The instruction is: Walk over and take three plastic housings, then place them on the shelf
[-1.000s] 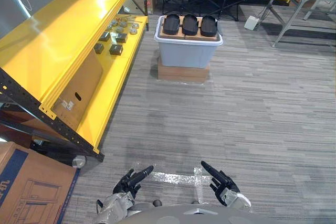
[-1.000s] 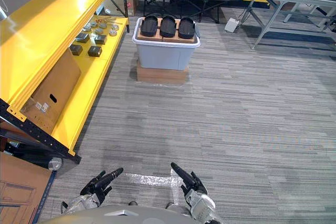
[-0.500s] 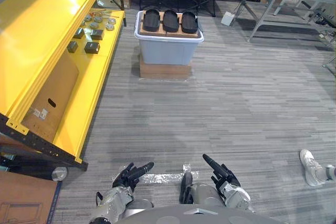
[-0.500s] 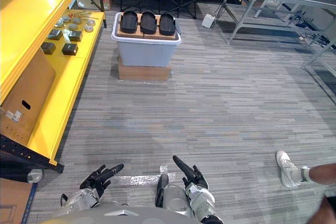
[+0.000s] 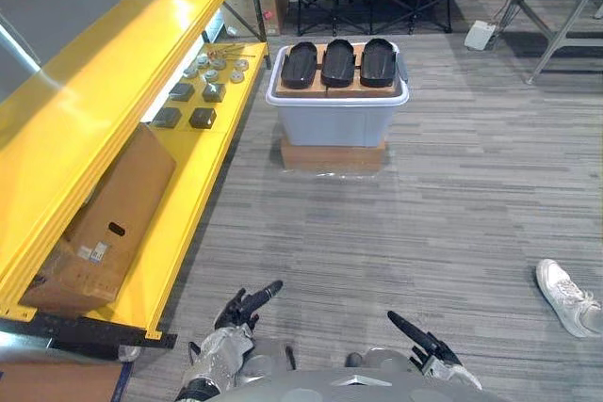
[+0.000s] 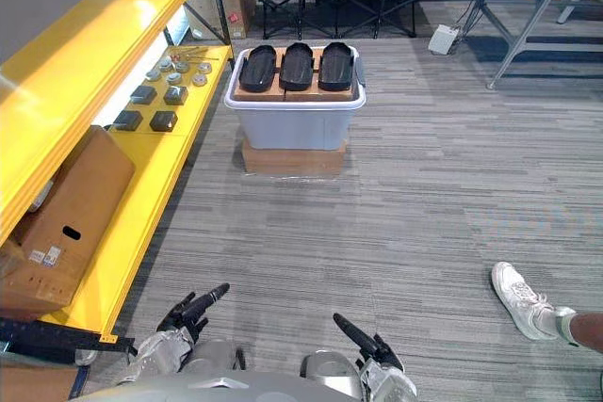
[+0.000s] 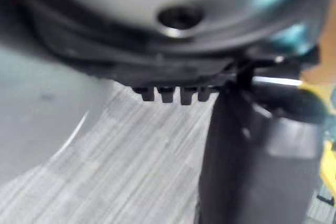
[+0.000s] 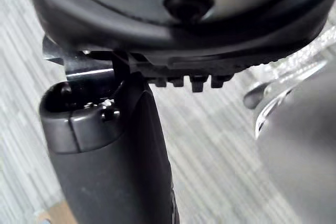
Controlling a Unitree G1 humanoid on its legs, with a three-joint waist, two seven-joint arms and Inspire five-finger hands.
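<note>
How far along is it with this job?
Nothing done: all three black plastic housings lie atop the grey plastic tub ahead. In hand: nothing; left hand and right hand are open, empty. Left: walk up, take them, place them on the yellow metal shelf.

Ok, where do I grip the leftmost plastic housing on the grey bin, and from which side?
Probably its near end, coming from above and in front. The leftmost housing lies flat, lengthwise away from the robot, close beside the middle housing, so only its near end and outer left edge look free.
</note>
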